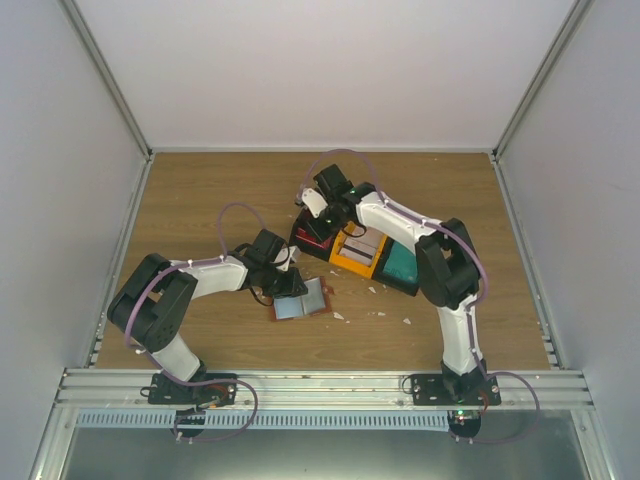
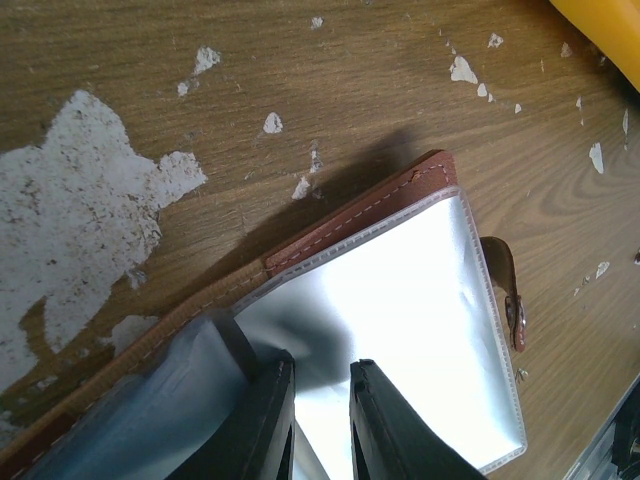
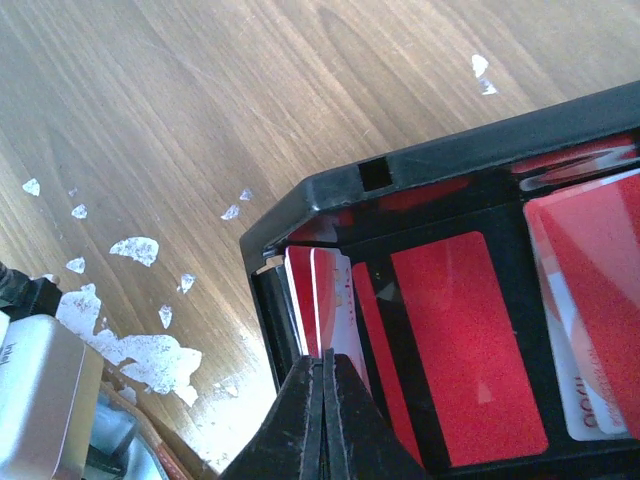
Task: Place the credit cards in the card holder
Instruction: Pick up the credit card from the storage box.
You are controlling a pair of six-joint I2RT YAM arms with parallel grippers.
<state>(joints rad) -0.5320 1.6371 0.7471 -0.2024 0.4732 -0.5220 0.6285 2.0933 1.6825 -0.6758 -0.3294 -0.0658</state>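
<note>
The reddish-brown card holder [image 1: 305,303] lies open on the table, pale pockets up. In the left wrist view it fills the lower half [image 2: 420,290], snap tab [image 2: 505,290] to the right. My left gripper [image 1: 290,284] rests on its inner pocket, fingers slightly apart [image 2: 320,365], holding nothing. My right gripper [image 1: 318,222] is over the left compartment of the black-and-orange tray [image 1: 350,262]. It is shut [image 3: 323,355] on the edge of a red-and-white credit card [image 3: 335,295] standing on edge there. More red cards [image 3: 465,345] lie flat beside it. A teal card [image 1: 402,266] lies in the right compartment.
The tray's black rim [image 3: 330,190] stands just beyond the held card. White flecks and worn patches [image 2: 80,200] dot the wooden table [image 1: 200,200], some between tray and near edge [image 1: 385,312]. Grey walls enclose the table on three sides.
</note>
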